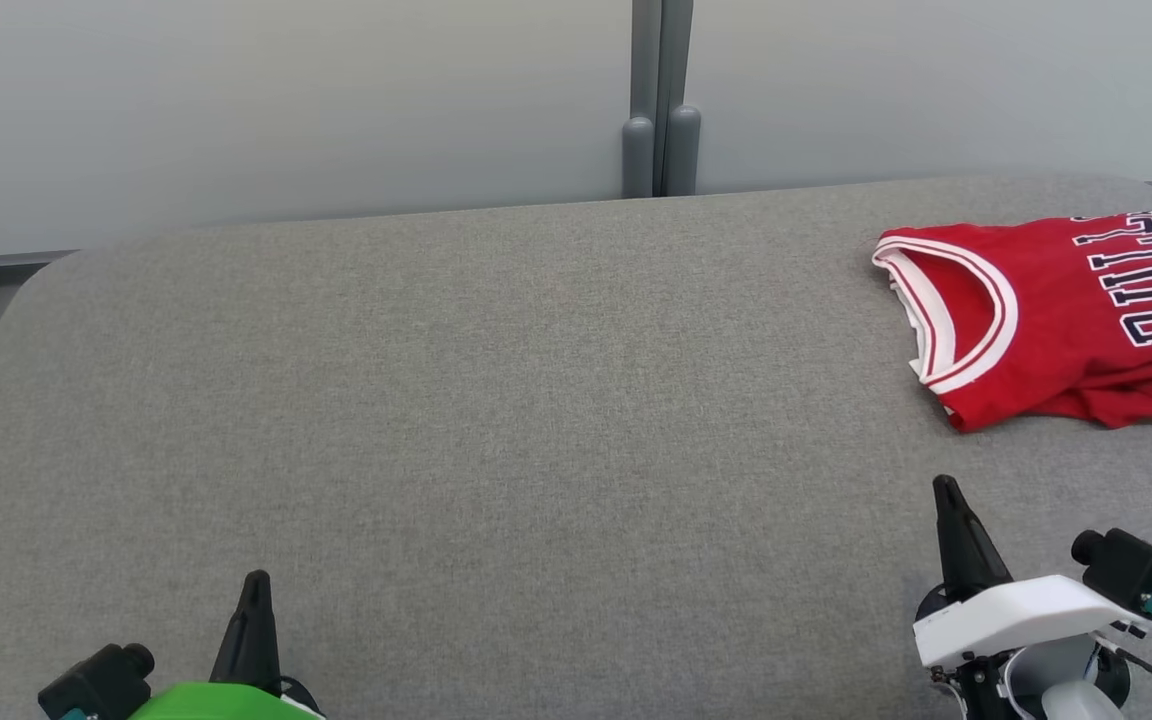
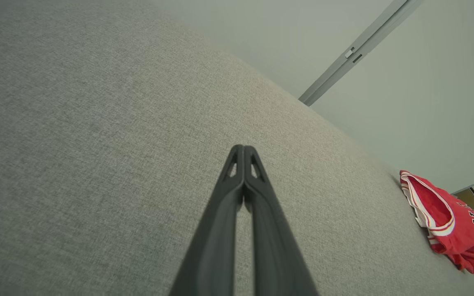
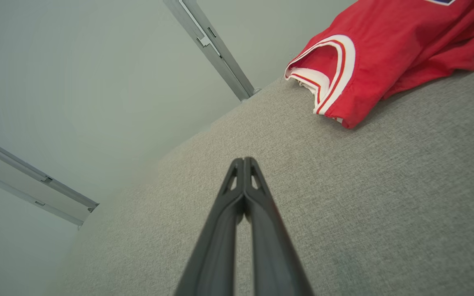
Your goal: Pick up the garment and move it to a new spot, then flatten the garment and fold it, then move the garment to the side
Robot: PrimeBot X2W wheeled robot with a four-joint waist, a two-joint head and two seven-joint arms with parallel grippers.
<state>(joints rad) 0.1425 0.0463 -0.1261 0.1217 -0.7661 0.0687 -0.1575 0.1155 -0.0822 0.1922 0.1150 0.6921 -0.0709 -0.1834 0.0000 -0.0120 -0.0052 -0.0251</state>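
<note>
Finding: the red basketball jersey (image 1: 1056, 320) lies at the far right end of the grey fabric-covered table (image 1: 496, 420), doubled over on itself, with a white-trimmed opening facing the centre. My left gripper (image 1: 257, 580) and right gripper (image 1: 943, 487) each have their fingers pressed together and hold nothing; both are apart from the jersey. I judge the folding and the move aside done. The near hem looks rumpled, so the fold is passable, not crisp.
</note>
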